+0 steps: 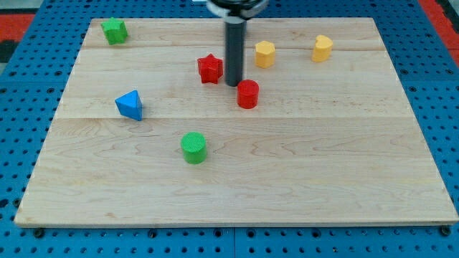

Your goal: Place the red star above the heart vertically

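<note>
Though unlabelled, red star beside my tip

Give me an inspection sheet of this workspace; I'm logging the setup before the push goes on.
Surface: pale wooden board, flat, lying on a blue perforated base.
Job's things: red star near the view's top centre. Which block is the heart cannot be told; the two yellow blocks, yellow block and second yellow block, lie to the star's right.
Clutter: red cylinder, green cylinder, blue triangular block, green block at top left.
Grippers: none; my tip sits between the red star and the red cylinder, close to both.
Cables: nothing seen.
Surroundings: red surface at the top corners.
</note>
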